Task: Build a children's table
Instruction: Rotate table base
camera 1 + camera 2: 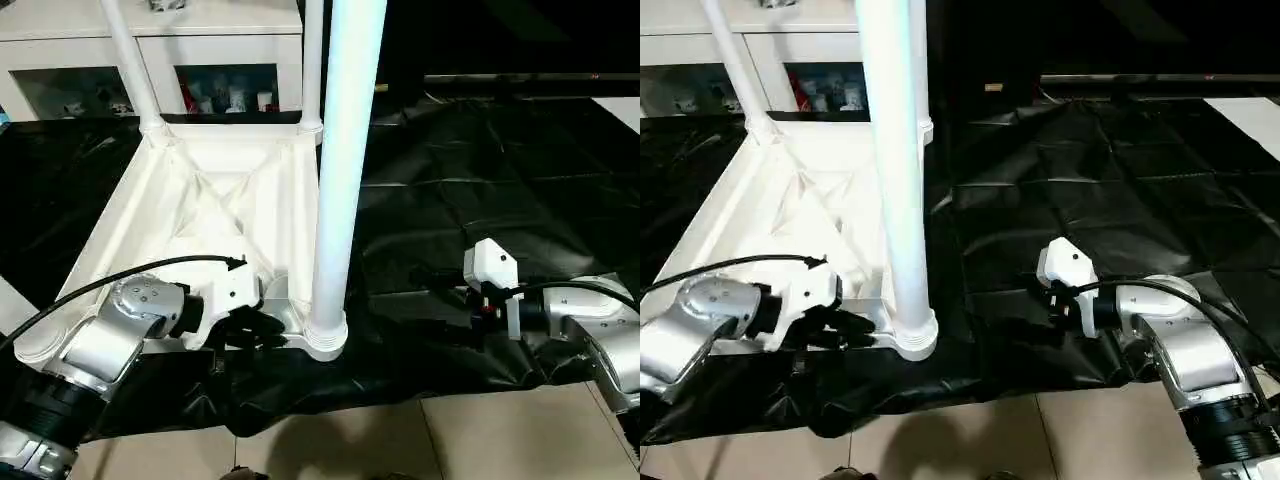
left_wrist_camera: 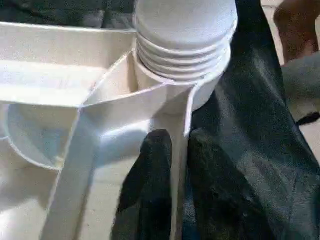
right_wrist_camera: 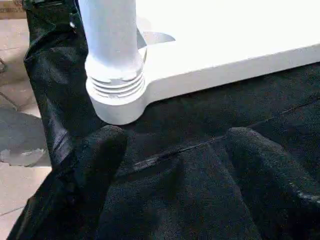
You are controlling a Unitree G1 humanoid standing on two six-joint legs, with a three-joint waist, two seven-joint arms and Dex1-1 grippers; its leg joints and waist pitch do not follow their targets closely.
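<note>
Tabletop (image 1: pixel 215 215) lies upside down on the black sheet (image 1: pixel 470 200), four legs standing in its sockets. Left gripper (image 2: pixel 172 165) pinches the near rim beside the near right leg (image 1: pixel 340 150), probably to steady it; right gripper (image 3: pixel 175 150) waits open just right of this leg

Black sheet (image 1: pixel 480 190): crinkly, spread over the work table
Cabinet (image 1: pixel 150 45): white, maybe toys inside
Floor (image 1: pixel 420 440): pale tiles

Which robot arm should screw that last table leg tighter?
Probably the right. Its right gripper is open and free beside the leg, while the left gripper pinches the tabletop rim, holding it steady.
</note>
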